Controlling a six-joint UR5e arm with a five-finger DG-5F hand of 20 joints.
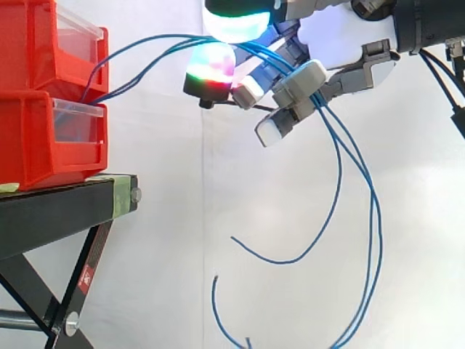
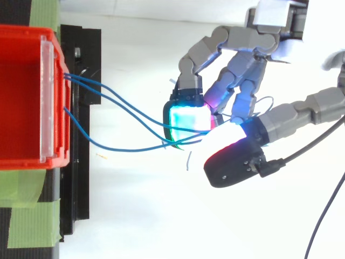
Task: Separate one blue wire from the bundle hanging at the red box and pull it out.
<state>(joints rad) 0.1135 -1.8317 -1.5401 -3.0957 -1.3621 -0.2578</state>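
Up near 12 o'clock in side view, hand [image 1: 309, 80] comes in from approx 2 o'clock, fingers curled w/ the blue wires [image 1: 376, 218] running thru them: several strands caught together, not one on its own. Cyan-green pad [image 1: 236, 22] sits on top, red-magenta pad [image 1: 211, 65] just below it, white pads at 5 o'clock of those. Wires leave the stacked red bins [image 1: 43, 138] over at 9 o'clock, arc up to the fingers, then drop twd 6 o'clock in long loose loops, free ends curling low down in front of the white curtain [image 1: 145, 254]. Bins sit on the black stand [image 1: 51, 211]. Top view now: hand [image 2: 237, 70] at 2 o'clock, fingers bent over the strands, cyan pad [image 2: 187, 118] right at centre, dark thumb [image 2: 232, 164] w/ a red glow at 4 o'clock of it, closing in from the other side. Three strands fan out from the bin's front edge at 9 o'clock and meet between that pad and the thumb. Green tape [image 2: 32, 221] at 7 o'clock on the stand.
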